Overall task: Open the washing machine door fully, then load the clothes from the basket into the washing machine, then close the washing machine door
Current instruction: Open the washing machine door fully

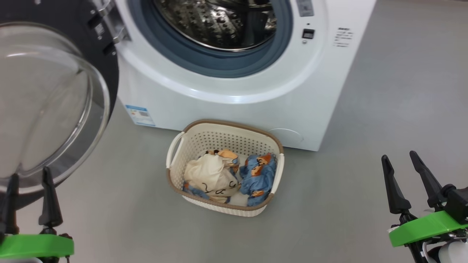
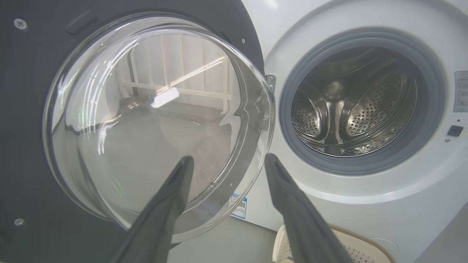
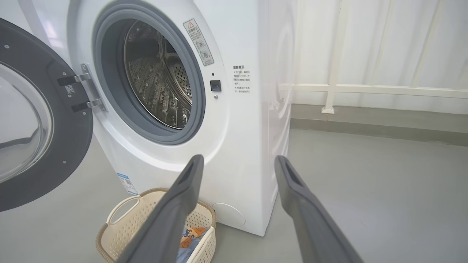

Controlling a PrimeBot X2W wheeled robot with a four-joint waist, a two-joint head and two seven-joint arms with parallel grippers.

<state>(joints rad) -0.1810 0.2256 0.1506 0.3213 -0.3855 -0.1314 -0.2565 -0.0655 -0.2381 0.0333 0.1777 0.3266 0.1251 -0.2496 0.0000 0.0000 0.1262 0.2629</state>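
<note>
The washing machine (image 1: 237,109) stands with its steel drum (image 1: 219,22) exposed. Its door (image 1: 109,69) is swung out to the left, the glass bowl (image 1: 47,102) bulging toward me. In front of the machine sits the basket (image 1: 234,126), holding the clothes: a cream piece (image 1: 210,175) and a blue bear-print piece (image 1: 261,175). My left gripper (image 1: 29,174) is open just before the door's lower edge, gripping nothing. In the left wrist view that gripper (image 2: 228,159) points at the bowl's rim (image 2: 256,146). My right gripper (image 1: 398,156) is open at the lower right, well apart from the basket.
Grey floor (image 1: 365,201) stretches around the basket and to the right of the machine. A white railing and curtain (image 3: 365,87) run along the wall beyond the machine's right side. A blue label (image 1: 140,115) marks the machine's lower left corner.
</note>
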